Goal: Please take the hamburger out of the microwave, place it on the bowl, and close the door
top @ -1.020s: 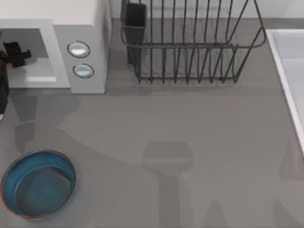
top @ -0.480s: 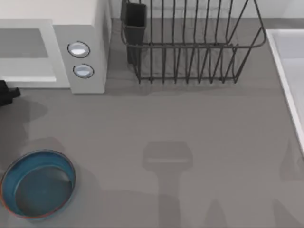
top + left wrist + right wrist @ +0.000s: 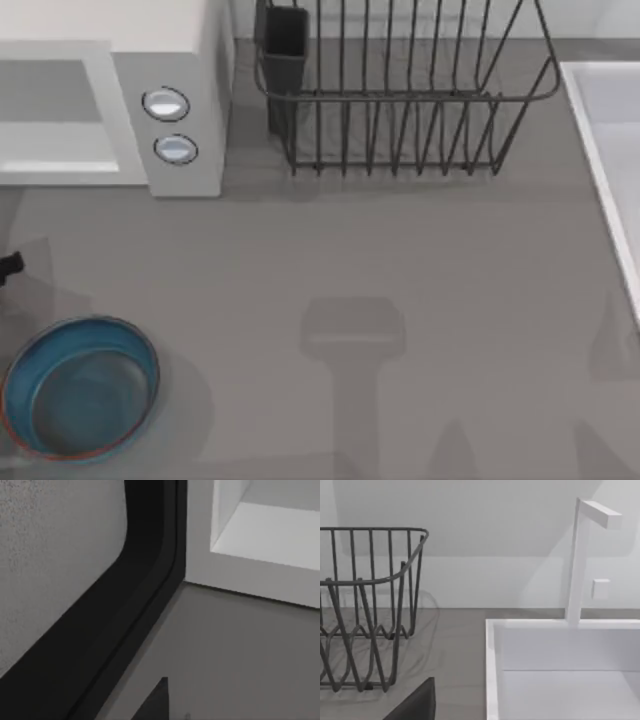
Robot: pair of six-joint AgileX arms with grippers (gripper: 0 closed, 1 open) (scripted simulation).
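The microwave (image 3: pixel 185 60) stands at the table's back left with its cavity (image 3: pixel 55 150) open and bare inside. Its door (image 3: pixel 50 555) is swung open; in the left wrist view it is a pale panel with a dark frame, close beside the cavity (image 3: pixel 270 535). The blue bowl (image 3: pixel 80 388) with an orange rim sits at the front left and holds nothing. A black bit of my left gripper (image 3: pixel 8 265) pokes in at the left edge, between microwave and bowl. The hamburger is out of view. A dark finger (image 3: pixel 415 705) of my right gripper shows in the right wrist view.
A dark wire dish rack (image 3: pixel 400 100) with a black cup (image 3: pixel 285 45) stands at the back centre. A white sink (image 3: pixel 610 150) with a tap (image 3: pixel 577 560) runs along the right edge. The right arm's shadow (image 3: pixel 355 340) lies mid-table.
My left gripper has drawn back out of the microwave cavity and moved along the left edge toward the front, nearer the bowl. The right arm has not moved.
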